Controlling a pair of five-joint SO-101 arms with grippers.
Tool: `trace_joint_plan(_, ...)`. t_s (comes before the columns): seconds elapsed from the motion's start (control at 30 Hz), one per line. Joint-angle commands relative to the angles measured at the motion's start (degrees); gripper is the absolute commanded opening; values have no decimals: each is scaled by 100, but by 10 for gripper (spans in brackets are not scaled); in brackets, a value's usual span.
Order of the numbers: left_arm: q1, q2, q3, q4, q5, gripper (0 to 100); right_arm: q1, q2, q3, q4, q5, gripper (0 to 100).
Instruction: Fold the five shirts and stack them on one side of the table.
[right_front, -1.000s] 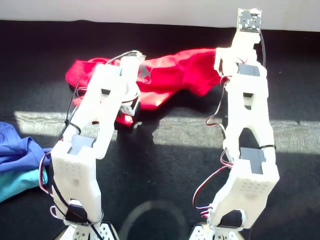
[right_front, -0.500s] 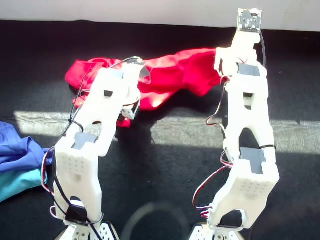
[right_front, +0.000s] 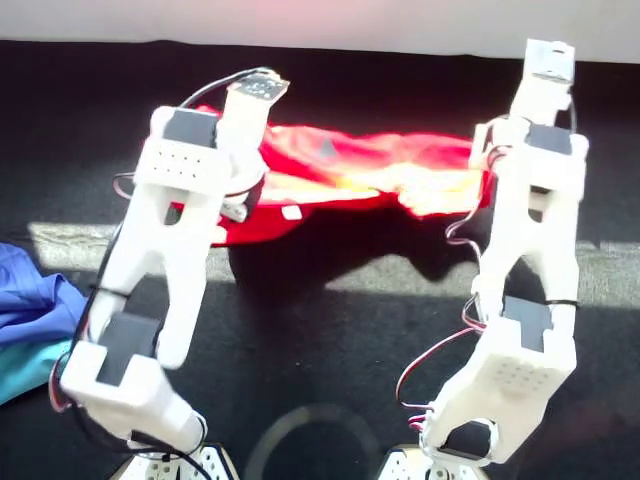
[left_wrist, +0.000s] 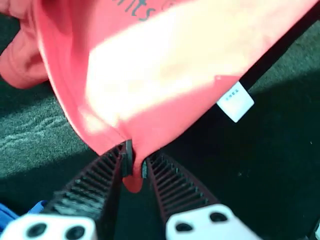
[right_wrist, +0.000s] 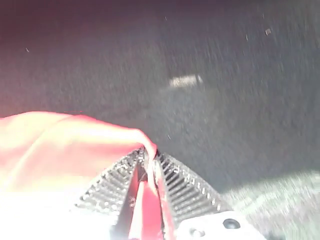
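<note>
The red shirt (right_front: 370, 175) is held stretched over the far half of the table (right_front: 330, 340), and a shadow is cast on the table beneath it. The left claw (left_wrist: 134, 167) is pressed together on a corner of the hem, with a fold of red cloth pinched between its ribbed jaws. A white tag (left_wrist: 235, 101) hangs from the cloth close by. The right claw (right_wrist: 150, 162) is likewise closed on an edge of the shirt, with red cloth caught between its jaws above the table. A heap of blue and teal cloth (right_front: 30, 310) is seen at the table's edge on the left arm's side, not yet folded.

The step in hand is judged to be the spreading of the red shirt, so that it can be laid flat on the table before a first fold is made. The task is judged to be at an early stage, since the heap is yet to be dealt with. For the next move, both claws would need to be lowered together towards the table and kept well apart, so that the cloth is set down taut and without creases. Only then should either grip be loosened
</note>
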Motion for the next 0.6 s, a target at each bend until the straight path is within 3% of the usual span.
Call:
trace_joint_plan(0.0, -163, -840, -31, 545, -264, 9, 101, -101, -831, 1059, -53, 6)
trace_joint_plan(0.23, -1068, -1420, -4, 677, -712, 9, -382, -92, -1464, 2369, -35, 17)
trace_joint_plan(0.43, -1262, -1411, 1314, 527, -985, 9, -796, -171, -1622, 2765, -149, 256)
trace_joint_plan(0.57, -1446, -1473, 2457, -255, -985, 9, -752, -593, -1938, 2967, -396, 252)
